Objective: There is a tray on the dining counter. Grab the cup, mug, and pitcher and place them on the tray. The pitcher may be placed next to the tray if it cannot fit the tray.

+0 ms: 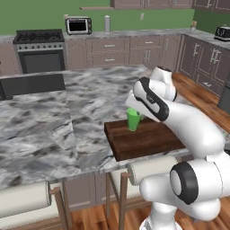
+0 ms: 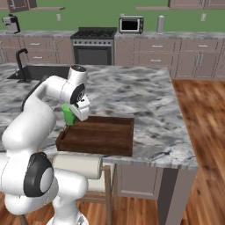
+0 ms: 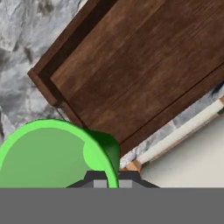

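Claw [image 3: 112,183] clamped on the rim of the green cup [image 1: 133,119], one finger inside the wall and one outside, as seen from the hand camera. Cup hangs upright over the near-left corner region of the dark wooden tray [image 2: 105,136]; whether its base touches the tray floor cannot be told. Tray sits at the front edge of the marble bench [image 2: 145,94]. Tray interior otherwise bare wood in the hand view.

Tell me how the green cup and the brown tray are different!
The cup is bright green, round and tall; the tray is dark brown wood, flat and rectangular. The cup is far smaller than the tray. The gripper pinches the cup's rim above the tray, while the tray rests on the counter.
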### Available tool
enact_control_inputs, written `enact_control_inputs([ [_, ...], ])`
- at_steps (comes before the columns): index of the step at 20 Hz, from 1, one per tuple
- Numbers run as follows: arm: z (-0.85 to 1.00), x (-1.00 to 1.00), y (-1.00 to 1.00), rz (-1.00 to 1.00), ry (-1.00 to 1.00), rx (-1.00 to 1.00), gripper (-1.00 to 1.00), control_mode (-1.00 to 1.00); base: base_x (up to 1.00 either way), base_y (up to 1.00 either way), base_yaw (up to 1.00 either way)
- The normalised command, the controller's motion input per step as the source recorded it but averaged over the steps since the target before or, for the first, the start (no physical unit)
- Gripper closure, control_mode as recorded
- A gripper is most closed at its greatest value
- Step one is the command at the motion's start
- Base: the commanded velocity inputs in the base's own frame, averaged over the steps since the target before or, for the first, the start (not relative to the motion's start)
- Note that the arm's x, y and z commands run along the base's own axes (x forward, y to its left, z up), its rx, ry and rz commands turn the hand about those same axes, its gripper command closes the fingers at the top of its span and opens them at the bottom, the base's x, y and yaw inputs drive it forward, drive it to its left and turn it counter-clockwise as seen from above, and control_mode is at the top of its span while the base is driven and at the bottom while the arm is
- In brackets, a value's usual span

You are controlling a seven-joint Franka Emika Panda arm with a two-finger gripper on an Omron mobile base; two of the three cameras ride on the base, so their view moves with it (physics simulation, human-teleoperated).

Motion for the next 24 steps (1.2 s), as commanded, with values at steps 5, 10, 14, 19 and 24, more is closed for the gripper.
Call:
enact_control_inputs([
  [5,-0.32,0.33,0.01,0.00,0.00,0.00,1.00,-1.00,0.00,0.00,0.00],
  [10,-0.34,0.42,0.04,0.00,0.00,0.00,1.00,-1.00,0.00,0.00,0.00],
  [14,-0.35,0.48,0.09,0.00,0.00,0.00,1.00,-1.00,0.00,0.00,0.00],
  [19,-0.32,0.40,0.10,0.00,0.00,0.00,1.00,-1.00,0.00,0.00,0.00],
  [24,-0.25,0.40,0.13,0.00,0.00,0.00,1.00,-1.00,0.00,0.00,0.00],
])
